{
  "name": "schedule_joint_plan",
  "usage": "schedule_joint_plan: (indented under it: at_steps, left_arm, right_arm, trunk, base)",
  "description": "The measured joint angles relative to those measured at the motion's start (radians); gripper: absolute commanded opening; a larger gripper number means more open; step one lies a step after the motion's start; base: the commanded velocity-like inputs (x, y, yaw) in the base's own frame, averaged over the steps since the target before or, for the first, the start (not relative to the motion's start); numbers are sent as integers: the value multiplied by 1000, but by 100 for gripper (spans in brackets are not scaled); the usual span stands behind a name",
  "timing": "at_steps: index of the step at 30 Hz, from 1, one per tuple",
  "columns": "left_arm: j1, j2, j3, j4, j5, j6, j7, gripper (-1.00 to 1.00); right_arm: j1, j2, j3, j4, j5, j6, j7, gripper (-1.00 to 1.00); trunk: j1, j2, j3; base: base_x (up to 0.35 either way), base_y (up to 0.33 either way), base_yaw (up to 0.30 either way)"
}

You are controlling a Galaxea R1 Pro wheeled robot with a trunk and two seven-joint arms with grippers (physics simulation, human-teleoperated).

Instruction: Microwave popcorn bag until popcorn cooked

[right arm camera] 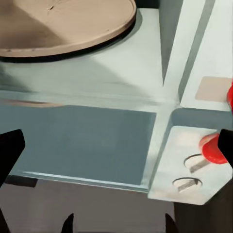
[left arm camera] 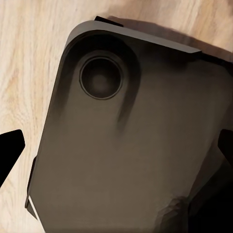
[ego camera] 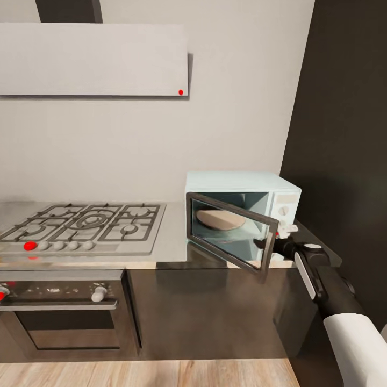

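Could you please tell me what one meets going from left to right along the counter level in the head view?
Gas hob → bare countertop → microwave with its door open → right gripper.

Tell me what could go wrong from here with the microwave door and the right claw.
The microwave door stands only partly open, and the right claw sits at its free edge beside the knob panel. It might bump the knobs or swing the door back shut. The turntable is bare and no popcorn bag is in sight, so the door may need to open wider before loading.
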Motion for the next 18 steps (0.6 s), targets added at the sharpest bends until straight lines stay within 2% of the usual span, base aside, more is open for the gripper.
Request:
schedule_joint_plan:
  at_steps: [3,6,8,14,18]
  left_arm:
    - [0,0,-1,0,-2,0,-1,100]
    - [0,0,-3,0,-3,0,-1,100]
    - [0,0,-3,0,-4,0,-1,100]
    - [0,-1,-3,0,-4,0,-1,100]
    - [0,-1,0,0,-3,0,-1,100]
  right_arm:
    - [0,-31,1,-1,-4,0,66,100]
    - [0,-44,1,-1,-1,2,162,100]
    - [0,-46,1,-1,0,4,197,100]
    - [0,-47,1,-1,1,10,215,100]
    - [0,-48,1,0,1,10,213,100]
  trunk:
    - [0,0,0]
    - [0,0,0]
    - [0,0,0]
    - [0,0,0]
    - [0,0,0]
  base:
    - [0,0,0]
    - [0,0,0]
    - [0,0,0]
    - [-6,3,0]
    - [-117,113,0]
